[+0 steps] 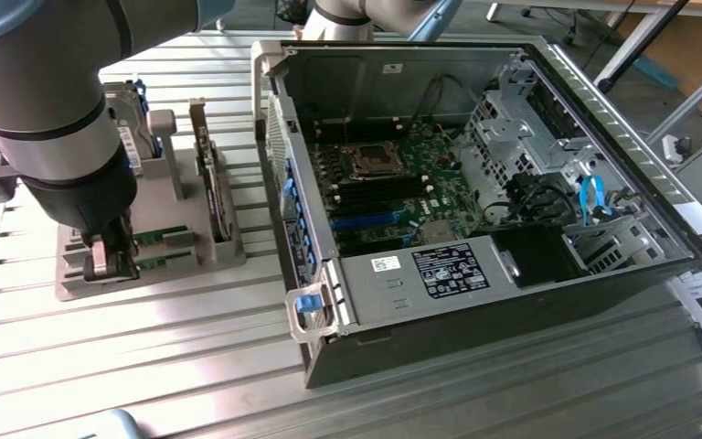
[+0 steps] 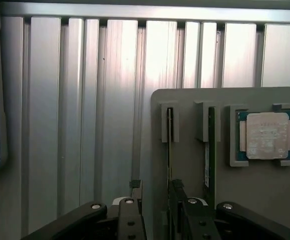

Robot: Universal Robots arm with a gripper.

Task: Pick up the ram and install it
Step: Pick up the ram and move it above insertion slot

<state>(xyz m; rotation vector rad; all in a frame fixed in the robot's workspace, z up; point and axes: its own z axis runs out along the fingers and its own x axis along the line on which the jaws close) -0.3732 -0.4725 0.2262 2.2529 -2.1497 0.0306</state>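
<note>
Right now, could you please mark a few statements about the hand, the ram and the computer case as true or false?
1. The hand is open. True.
2. The ram sits in the motherboard. False: it stands on edge in the gray holder, by the hand.
3. A silver processor chip lies in the holder. True.
4. The computer case is closed. False: its side is off, and the motherboard shows.

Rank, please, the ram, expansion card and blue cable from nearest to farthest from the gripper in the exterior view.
1. ram, in the holder, by the gripper.
2. expansion card, upright on the holder.
3. blue cable, inside the case.
</note>
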